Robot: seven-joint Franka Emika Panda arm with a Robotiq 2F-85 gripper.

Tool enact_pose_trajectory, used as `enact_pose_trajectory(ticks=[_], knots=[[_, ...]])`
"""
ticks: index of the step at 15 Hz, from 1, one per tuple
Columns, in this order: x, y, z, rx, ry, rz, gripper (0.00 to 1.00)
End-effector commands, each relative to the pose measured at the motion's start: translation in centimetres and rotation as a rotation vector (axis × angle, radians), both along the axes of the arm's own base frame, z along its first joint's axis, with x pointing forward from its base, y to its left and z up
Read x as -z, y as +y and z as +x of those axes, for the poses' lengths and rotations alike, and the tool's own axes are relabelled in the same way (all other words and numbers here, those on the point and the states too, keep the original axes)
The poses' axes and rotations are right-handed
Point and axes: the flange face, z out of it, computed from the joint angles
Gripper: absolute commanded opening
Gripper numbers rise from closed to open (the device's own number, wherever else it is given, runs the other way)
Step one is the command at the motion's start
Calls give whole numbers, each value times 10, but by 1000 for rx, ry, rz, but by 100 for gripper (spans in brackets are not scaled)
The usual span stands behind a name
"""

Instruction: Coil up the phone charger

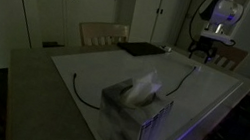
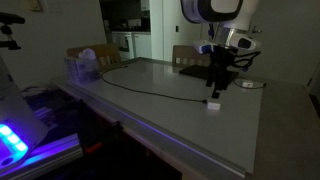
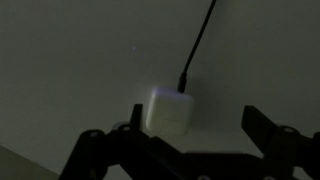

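The phone charger is a thin dark cable lying stretched across the table, ending in a small white plug block. In an exterior view the cable runs from behind the tissue box toward the gripper. In the wrist view the plug block lies on the table with the cable leaving it upward. My gripper is open and empty just above the block, which sits close to the left finger. The gripper also shows in an exterior view hanging over the block.
A tissue box stands near one table edge and also shows in an exterior view. A flat black pad lies behind the gripper. A small white item lies beside the arm. Chairs stand behind the table. The room is dim.
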Motion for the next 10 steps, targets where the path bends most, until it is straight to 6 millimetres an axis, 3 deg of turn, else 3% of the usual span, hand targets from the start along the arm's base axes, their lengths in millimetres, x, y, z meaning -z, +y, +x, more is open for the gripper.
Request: enact_pose_trajectory(ticks=[1,6,10], knots=[[6,-7,13,-26,11,15,100],[7,-11,17,-42,57,-6,100],[21,-15,12,-41,112,-12,100]])
